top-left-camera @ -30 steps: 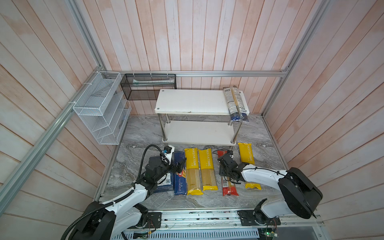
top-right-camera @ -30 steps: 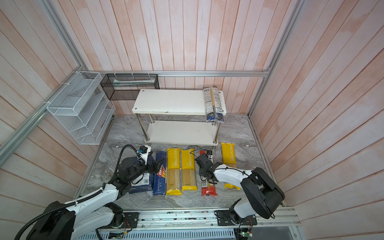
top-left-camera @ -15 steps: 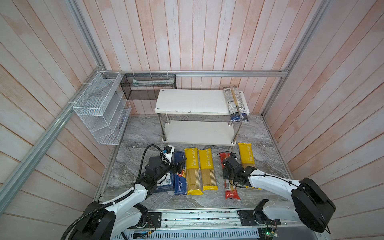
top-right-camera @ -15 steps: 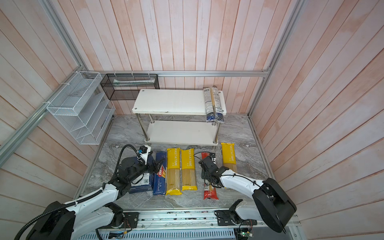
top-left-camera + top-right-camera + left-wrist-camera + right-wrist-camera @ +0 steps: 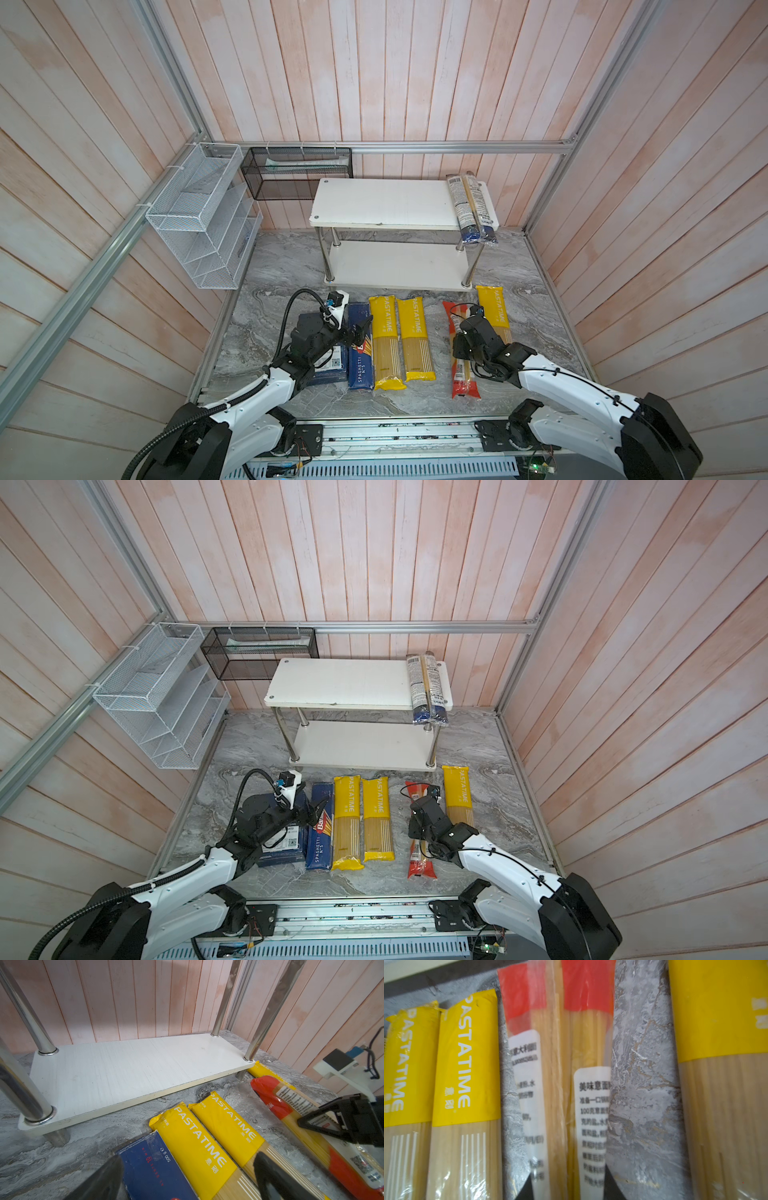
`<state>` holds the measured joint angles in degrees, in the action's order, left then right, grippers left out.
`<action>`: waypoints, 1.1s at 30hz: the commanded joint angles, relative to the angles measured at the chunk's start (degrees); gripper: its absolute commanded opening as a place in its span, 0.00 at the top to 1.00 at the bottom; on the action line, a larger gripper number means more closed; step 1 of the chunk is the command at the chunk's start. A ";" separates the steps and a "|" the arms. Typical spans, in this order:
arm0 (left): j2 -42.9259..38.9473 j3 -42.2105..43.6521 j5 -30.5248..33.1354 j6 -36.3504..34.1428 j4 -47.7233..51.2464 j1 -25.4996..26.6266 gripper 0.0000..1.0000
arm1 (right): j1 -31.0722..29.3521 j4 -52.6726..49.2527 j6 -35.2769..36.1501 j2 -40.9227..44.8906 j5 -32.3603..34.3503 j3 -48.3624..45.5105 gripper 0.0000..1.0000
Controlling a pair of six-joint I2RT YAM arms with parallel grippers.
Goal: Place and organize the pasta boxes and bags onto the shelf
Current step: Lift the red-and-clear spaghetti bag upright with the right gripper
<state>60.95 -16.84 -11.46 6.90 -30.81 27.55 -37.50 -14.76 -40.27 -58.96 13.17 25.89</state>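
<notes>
Closing my right tool (image 5: 568,1187) from wide to narrow on the red-ended bag (image 5: 556,1068), mid-length. Bag lies flat on the desk (image 5: 643,1084) before the shelf (image 5: 395,266), not lifted yet. Grip looks set; lift can follow.

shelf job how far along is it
Done: only the dark-blue-ended bag lies on the shelf, on its top board. In hand: the right fingers pinch the red-ended bag, down on the floor. Left: three yellow bags, the narrow box and the wide box, all on the floor; the lower board is bare.
</notes>
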 commanded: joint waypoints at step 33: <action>1.98 -1.01 0.39 -0.39 -0.61 0.31 0.00 | -4.19 1.47 9.33 3.72 -11.06 20.70 0.83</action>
<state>62.63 -16.84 -11.46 6.87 -30.83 27.55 -40.64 -17.80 -32.21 -55.66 2.02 42.39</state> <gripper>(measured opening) 0.998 0.261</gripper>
